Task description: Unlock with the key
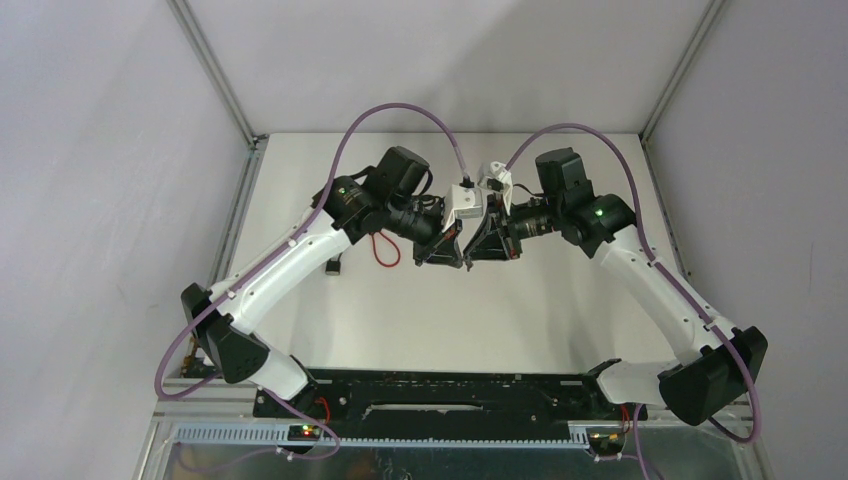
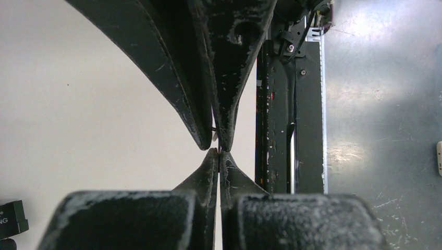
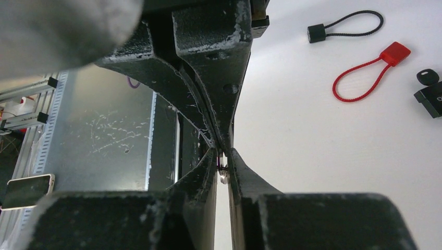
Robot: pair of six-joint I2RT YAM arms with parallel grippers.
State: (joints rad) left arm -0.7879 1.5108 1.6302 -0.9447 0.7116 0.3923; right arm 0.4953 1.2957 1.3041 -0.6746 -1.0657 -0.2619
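Seen from above, two white and black robot arms reach in from either side and meet tip to tip above the middle of a white desk (image 1: 420, 320). The left gripper (image 2: 219, 156) has its jaws pressed fully together. The right gripper (image 3: 224, 157) points straight at it, so the two pairs of jaws touch, or nearly touch, at their tips. The right jaws stand almost together, with only a narrow slit between them. In that slit, right at the tips, sits a small silvery metal piece (image 3: 223, 170). So little of it shows that it cannot be told whether it is the key, or whether the right jaws are pinching it. In the right wrist view, well to the right of the jaws, a red cable lock (image 3: 395, 53) lies on the desk with its loop stretched towards the jaws. A black cable lock (image 3: 316, 33) lies beyond it. At the right edge of that view, a black rounded key head (image 3: 428, 77) sits just beside a black block (image 3: 430, 99), which the frame cuts off.
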